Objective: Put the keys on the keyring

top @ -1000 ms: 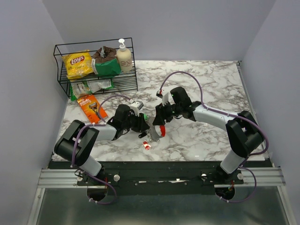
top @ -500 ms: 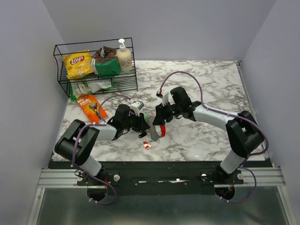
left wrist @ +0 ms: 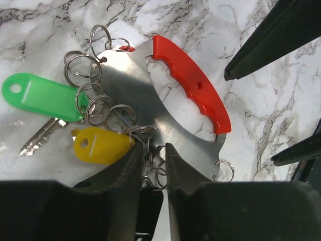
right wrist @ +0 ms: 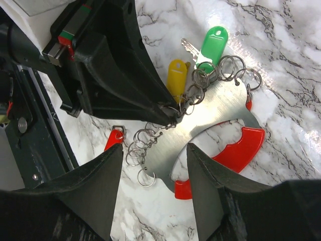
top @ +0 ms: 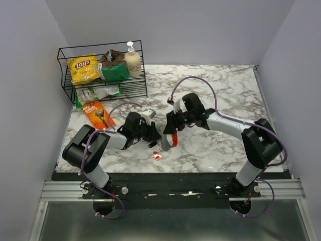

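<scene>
The keyring [left wrist: 131, 83] is a silvery curved plate with a red grip [left wrist: 193, 88] and several small split rings along its edge. It lies flat on the marble. A green-headed key [left wrist: 42, 95] and a yellow-headed key [left wrist: 100, 145] hang on its rings. My left gripper [left wrist: 150, 153] is closed to a narrow gap on small rings at the plate's edge. My right gripper [right wrist: 153, 160] is open above the plate [right wrist: 200, 125], not touching it. A red-headed key [right wrist: 114, 138] lies loose beside the rings and also shows in the top view [top: 157, 155].
A black wire basket [top: 103, 88] with a chips bag, a green bag and a soap bottle stands at the back left. An orange package [top: 96, 114] lies in front of it. Walls close in the left, right and back.
The left arm's elbow has shifted slightly right and away from me. Both grippers and the keyring stay in place.
</scene>
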`<state>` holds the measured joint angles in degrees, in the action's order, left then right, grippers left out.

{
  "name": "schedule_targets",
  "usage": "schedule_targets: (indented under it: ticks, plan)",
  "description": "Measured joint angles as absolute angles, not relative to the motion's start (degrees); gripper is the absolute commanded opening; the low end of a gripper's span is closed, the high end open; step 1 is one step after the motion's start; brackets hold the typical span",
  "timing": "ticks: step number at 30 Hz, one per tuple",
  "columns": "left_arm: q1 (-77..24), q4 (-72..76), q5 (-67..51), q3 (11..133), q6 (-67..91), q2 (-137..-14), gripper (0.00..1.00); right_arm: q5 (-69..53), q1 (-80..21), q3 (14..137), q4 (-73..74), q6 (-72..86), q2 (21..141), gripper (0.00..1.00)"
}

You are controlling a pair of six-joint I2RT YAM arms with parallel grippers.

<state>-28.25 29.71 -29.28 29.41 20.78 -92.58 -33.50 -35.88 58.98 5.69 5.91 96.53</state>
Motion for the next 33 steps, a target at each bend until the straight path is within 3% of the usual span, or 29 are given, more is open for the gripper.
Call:
schedule_targets:
  ticks: [2,14,26,33]
  plan:
    - [-28.3,29.6,-29.3,29.4,21.0,-92.7,0.0,-33.5,-35.9,59.0,5.7,5.9,96.5,0.63]
    - [-28.3,20.6,-29.4,32.1,18.5,-87.3,0.0,-36.1,-35.6,59.0,6.2,3.0,94.0,0.63]
    - [-30.0,-4.4,-27.5,45.5,12.8,-71.8,0.0,-46.4,-35.6,59.0,5.4,-6.1,83.6,0.63]
    - [-30.1,-15.0,-28.8,51.7,10.1,-69.5,0.0,-51.1,-35.6,59.0,4.6,-8.9,80.3,0.56]
